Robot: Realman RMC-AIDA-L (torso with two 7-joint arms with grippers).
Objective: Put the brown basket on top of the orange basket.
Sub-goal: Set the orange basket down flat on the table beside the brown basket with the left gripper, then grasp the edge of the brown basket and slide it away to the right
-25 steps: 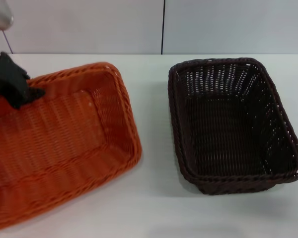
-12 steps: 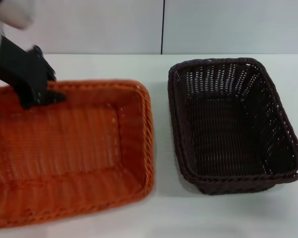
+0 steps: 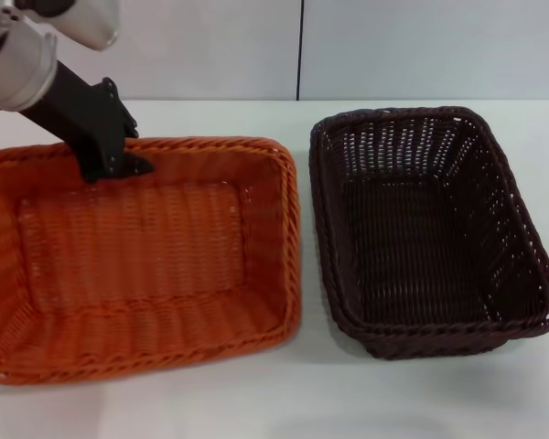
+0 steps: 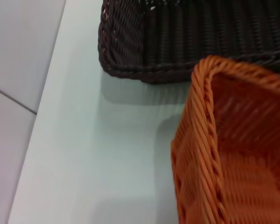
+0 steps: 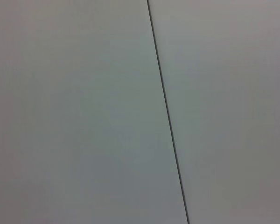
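Note:
The orange basket point(image 3: 289, 229) is held about level just above the left half of the white table, its right rim close beside the brown basket point(image 3: 412, 115). My left gripper point(image 3: 110, 167) is shut on the orange basket's far rim near the middle of that rim. The brown basket stands upright on the right half of the table, with nothing in it. The left wrist view shows a corner of the orange basket point(image 4: 210, 140) with the brown basket's wall point(image 4: 144, 51) a short gap beyond. My right gripper is out of view; its wrist view shows only a wall.
The white table point(image 3: 284, 402) runs along the front of both baskets and shows in the narrow gap between them. A pale wall with a dark vertical seam point(image 3: 300, 50) stands behind the table.
My left gripper has moved right and away, carrying the orange basket. The basket has swung from tilted to about level and is now close to the brown basket, which has not moved.

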